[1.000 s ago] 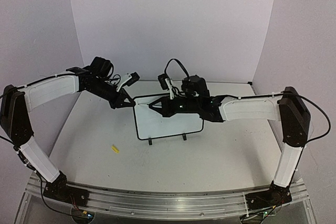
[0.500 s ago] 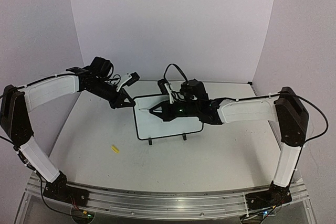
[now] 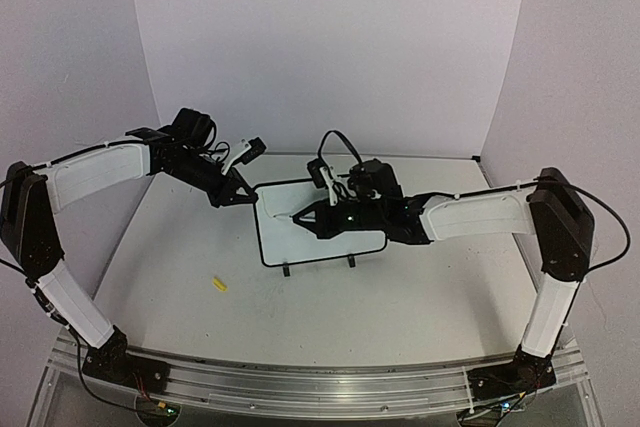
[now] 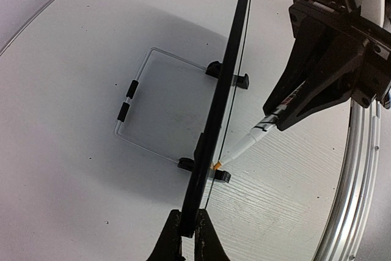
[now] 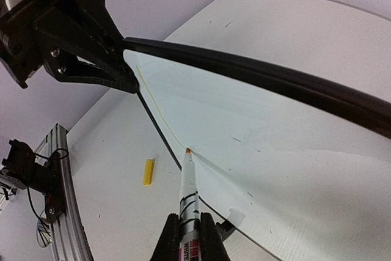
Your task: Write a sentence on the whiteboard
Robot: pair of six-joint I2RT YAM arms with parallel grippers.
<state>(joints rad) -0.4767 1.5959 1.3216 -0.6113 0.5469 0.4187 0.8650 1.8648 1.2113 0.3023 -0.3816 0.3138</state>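
Note:
The whiteboard (image 3: 325, 239) stands tilted on two black feet in the middle of the table. My left gripper (image 3: 243, 197) is shut on its top left corner; the left wrist view shows the black frame (image 4: 223, 90) edge-on, pinched in the left gripper (image 4: 189, 227). My right gripper (image 3: 305, 215) is shut on a white marker (image 5: 188, 194). The marker's orange tip (image 5: 187, 150) touches the board's face (image 5: 256, 120) near its left edge. A faint yellowish line (image 5: 156, 108) runs from the held corner down to the tip. No readable words of the sentence show.
A small yellow cap (image 3: 219, 284) lies on the table, left of and nearer than the board. A thin clear rectangular frame with two black sleeves (image 4: 153, 105) lies behind the board. The metal base rail (image 3: 320, 387) runs along the near edge; walls close in the back and sides.
My right gripper with the marker slid slightly lower and a little right on the board. The left arm and the board have not moved.

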